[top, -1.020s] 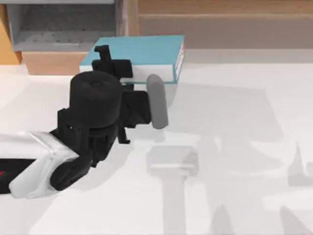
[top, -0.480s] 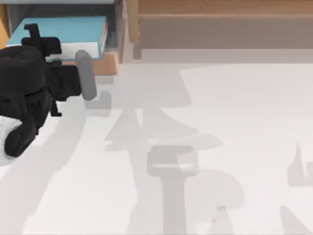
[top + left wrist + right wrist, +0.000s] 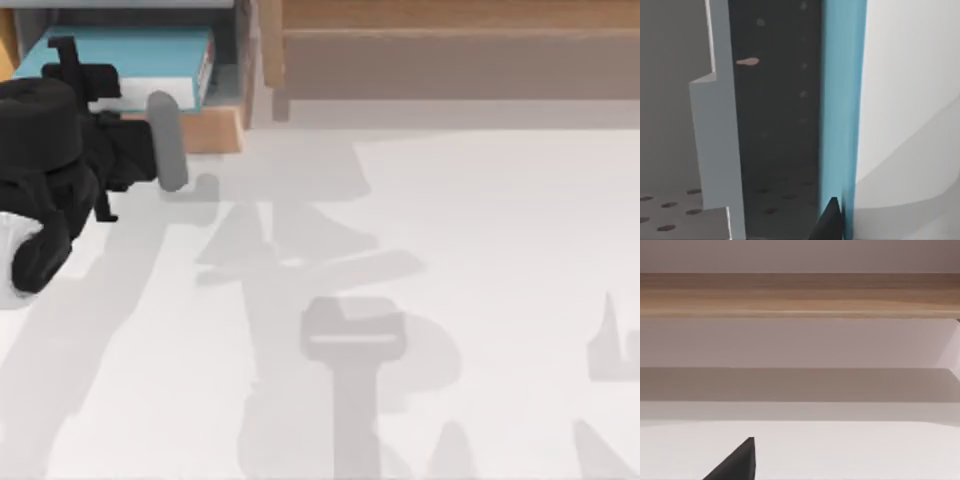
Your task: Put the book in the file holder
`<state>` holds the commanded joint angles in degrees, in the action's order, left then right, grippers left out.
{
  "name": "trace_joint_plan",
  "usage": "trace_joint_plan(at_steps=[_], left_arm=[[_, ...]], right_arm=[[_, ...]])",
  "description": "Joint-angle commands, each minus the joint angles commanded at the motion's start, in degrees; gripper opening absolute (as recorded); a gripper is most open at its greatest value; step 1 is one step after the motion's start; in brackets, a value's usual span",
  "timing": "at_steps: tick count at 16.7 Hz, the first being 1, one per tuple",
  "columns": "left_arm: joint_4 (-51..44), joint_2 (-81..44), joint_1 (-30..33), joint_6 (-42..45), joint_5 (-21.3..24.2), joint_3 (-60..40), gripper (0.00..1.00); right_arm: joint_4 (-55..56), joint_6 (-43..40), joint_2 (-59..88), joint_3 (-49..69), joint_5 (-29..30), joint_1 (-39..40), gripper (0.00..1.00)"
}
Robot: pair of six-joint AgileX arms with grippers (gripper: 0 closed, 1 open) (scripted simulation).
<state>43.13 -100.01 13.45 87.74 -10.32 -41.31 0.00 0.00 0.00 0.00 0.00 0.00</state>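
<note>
A long brown wooden shelf point(image 3: 450, 45) runs along the far edge of the white table point(image 3: 480, 250) from the middle to the right side, its pale wood front board point(image 3: 800, 295) level above a shaded recess, and grey shadows lie across the tabletop.

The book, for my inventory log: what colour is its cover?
Teal-blue, seen best in the top view: the book lies in the file holder.
</note>
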Motion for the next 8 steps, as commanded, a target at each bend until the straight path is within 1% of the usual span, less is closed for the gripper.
trace_joint_plan(at_steps=[3, 8], left_arm=[[0.0, -0.1, 0.2, 0.1, -0.1, 0.0, 0.00], [-0.2, -3.6, -0.5, 0.3, 0.5, -3.8, 0.00]], right_arm=[[0.0, 0.0, 0.0, 0.0, 0.0, 0.0, 1.00], [0.0, 0.0, 0.0, 0.0, 0.0, 0.0, 1.00]])
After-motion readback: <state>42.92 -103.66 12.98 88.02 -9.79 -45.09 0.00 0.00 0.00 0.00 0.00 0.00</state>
